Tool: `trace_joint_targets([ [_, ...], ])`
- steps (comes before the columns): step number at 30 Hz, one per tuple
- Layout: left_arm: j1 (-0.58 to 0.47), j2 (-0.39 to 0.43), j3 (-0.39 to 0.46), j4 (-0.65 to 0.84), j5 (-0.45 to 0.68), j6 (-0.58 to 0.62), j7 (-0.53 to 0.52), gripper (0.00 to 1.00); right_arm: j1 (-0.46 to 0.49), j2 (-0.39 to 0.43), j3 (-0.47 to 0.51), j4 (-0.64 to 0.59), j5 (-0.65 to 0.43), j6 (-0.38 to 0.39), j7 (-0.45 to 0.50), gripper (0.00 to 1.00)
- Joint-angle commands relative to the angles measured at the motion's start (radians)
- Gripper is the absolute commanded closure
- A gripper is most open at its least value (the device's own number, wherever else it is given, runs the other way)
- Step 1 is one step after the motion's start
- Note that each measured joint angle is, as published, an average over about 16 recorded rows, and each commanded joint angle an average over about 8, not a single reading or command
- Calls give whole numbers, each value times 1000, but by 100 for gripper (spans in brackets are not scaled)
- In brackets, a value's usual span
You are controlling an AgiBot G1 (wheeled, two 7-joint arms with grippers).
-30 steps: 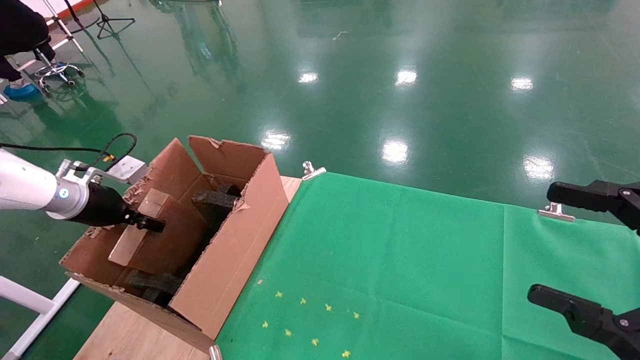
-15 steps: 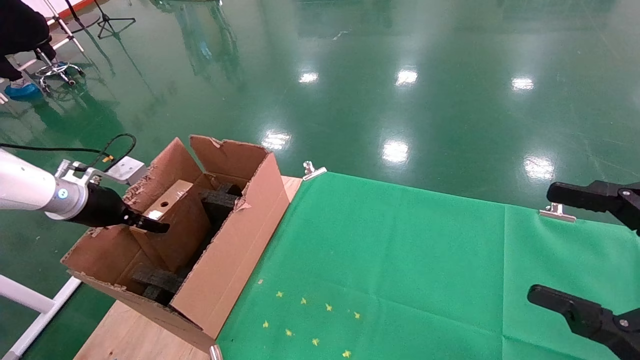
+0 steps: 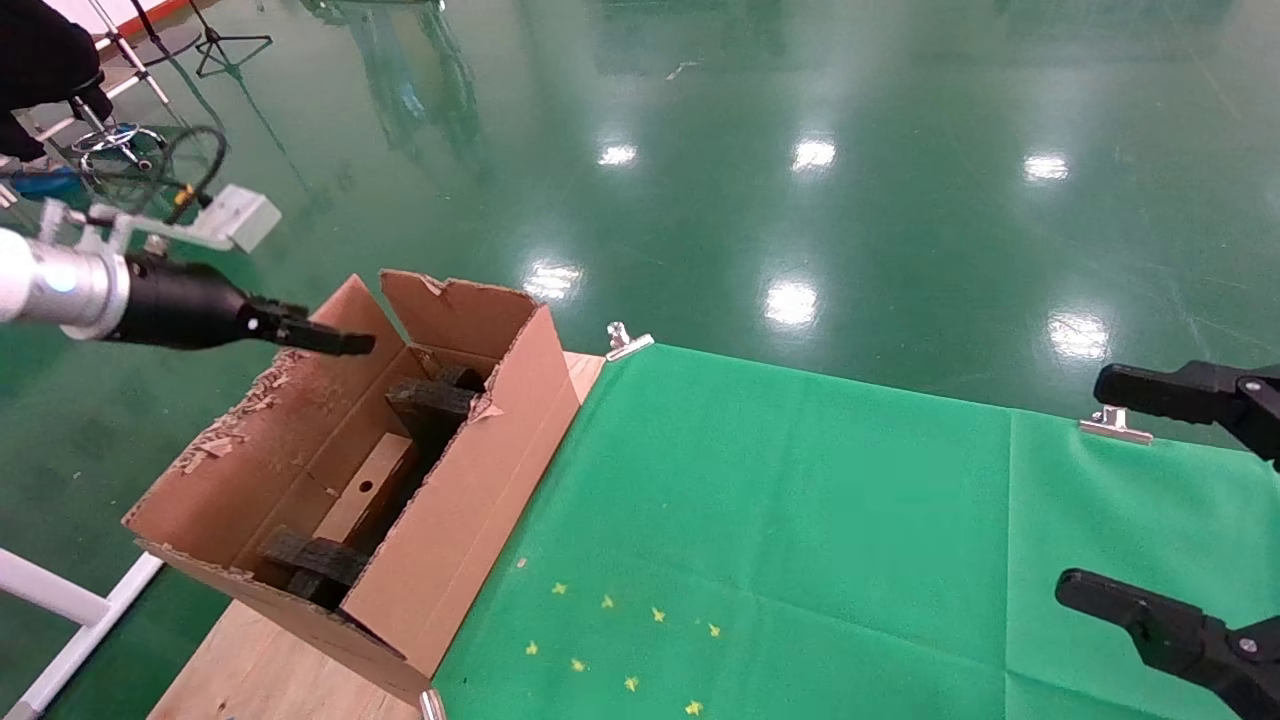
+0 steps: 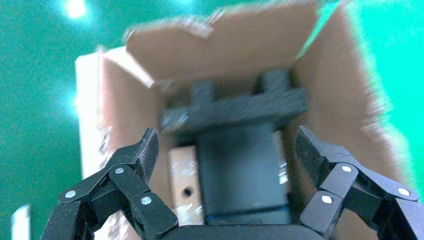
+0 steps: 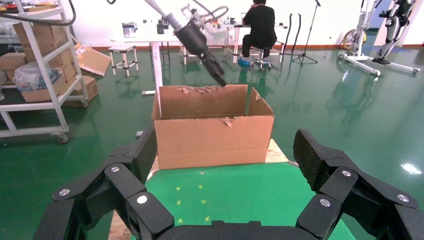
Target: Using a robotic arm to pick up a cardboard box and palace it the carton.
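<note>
The right gripper (image 3: pixel 1150 500) sits parked at the near right over the green cloth (image 3: pixel 800 520), its black fingers (image 5: pixel 325 160) spread wide and holding nothing.

On the left end of the table stands the carton (image 3: pixel 470 500) — a large brown corrugated box with tall, ragged flaps standing open. Inside it, the cardboard box (image 3: pixel 365 490) stands on edge on the bottom, free of any grip. It is narrow and oblong; its long axis runs near to far along the carton's length, and the face with the round hole points up. Black foam pieces (image 3: pixel 430 400) sit in the carton too: one crosses at the far end, another lies at the near end, and a dark block runs just to the right of the small box.

Farther back and to the left, the robotic arm (image 3: pixel 60 290) reaches in from the left edge. Its left gripper (image 3: pixel 330 340) hangs above the carton's far left flap — jaws wide apart and empty, with the small box showing below between them in the wrist view (image 4: pixel 182 185).
</note>
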Motion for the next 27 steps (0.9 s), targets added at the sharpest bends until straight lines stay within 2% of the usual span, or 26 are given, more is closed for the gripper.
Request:
trace_joint_targets([
  [1,-16,-18,-13,-32,-21,37,-5,0,0,0,0,0,0,0,0,0],
  [8,-28,-44,-20,-112,-38,101,-19,0,0,0,0,0,0,0,0,0],
  [15,-15,-40,-27,-108,-43,93,-13,0,0,0,0,0,0,0,0,0],
  [27,136,-46,-156,-272,-160,124,37,0,0,0,0,0,0,0,0,0],
])
